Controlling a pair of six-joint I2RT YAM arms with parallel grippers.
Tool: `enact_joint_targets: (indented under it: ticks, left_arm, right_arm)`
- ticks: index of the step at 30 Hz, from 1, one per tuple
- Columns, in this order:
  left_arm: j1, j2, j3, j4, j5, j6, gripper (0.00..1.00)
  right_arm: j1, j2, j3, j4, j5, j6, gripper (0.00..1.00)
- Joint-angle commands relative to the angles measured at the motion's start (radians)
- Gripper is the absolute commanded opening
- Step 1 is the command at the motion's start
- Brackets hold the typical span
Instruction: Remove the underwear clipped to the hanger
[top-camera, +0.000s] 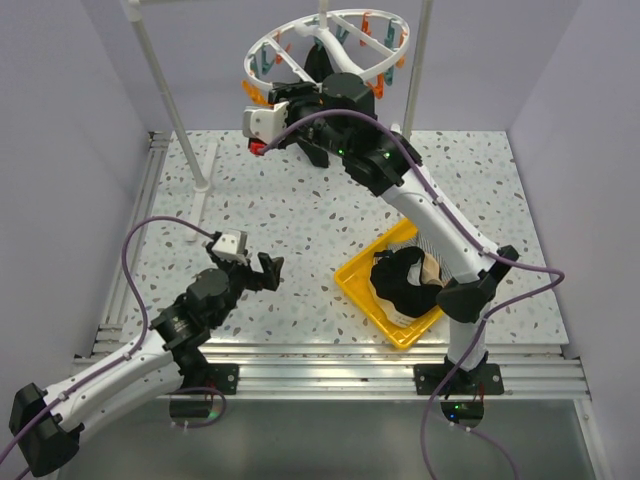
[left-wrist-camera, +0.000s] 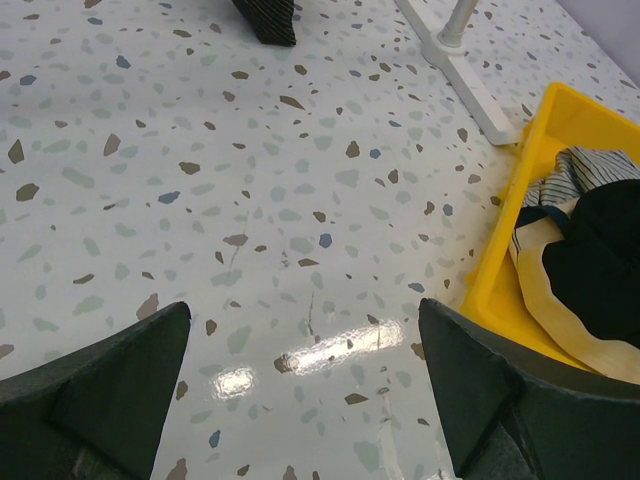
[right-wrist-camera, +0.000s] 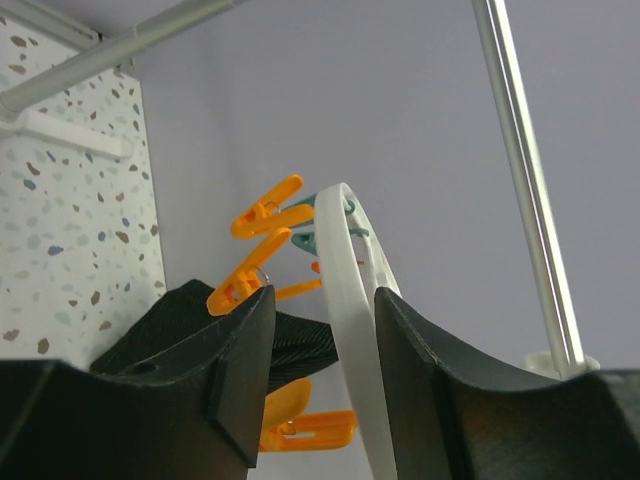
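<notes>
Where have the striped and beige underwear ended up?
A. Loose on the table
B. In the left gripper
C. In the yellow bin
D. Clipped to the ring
C: the left wrist view shows the striped underwear and the beige underwear lying in the yellow bin.

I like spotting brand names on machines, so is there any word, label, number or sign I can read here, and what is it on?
No text can be read in any of the three views.
The hanger, its orange pegs, the yellow bin, the speckled table and the arms show no lettering, logos or numbers.
</notes>
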Motion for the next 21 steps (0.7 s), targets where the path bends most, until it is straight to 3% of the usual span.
enact_joint_targets:
  ticks: [1,10,13,15,16,17,21]
  left_arm:
    - [0.002,0.003,-0.005,0.03,-0.026,-0.006,1.0]
    - [0.005,0.023,-0.004,0.102,-0.034,-0.022,1.0]
    - [0.01,0.042,-0.02,0.172,-0.082,-0.051,1.0]
    - [0.051,0.073,-0.046,0.31,-0.092,-0.059,1.0]
    - [0.08,0.129,-0.051,0.362,-0.071,-0.075,1.0]
    - [0.173,0.166,-0.051,0.452,0.031,-0.089,1.0]
    - [0.361,0.398,0.016,0.691,0.297,-0.163,1.0]
  right_arm:
    - [0.001,-0.01,0.055,-0.008,0.092,-0.032,0.47]
    - [0.0,-0.067,0.026,0.03,0.054,0.057,0.47]
    - [-0.017,-0.102,0.034,0.052,0.016,0.164,0.49]
    - [-0.036,-0.142,-0.003,0.094,-0.075,0.3,0.54]
    - [-0.039,-0.168,-0.021,0.104,-0.108,0.343,0.55]
    - [-0.04,-0.212,-0.041,0.11,-0.135,0.418,0.55]
    - [-0.04,-0.306,-0.13,0.081,-0.242,0.545,0.63]
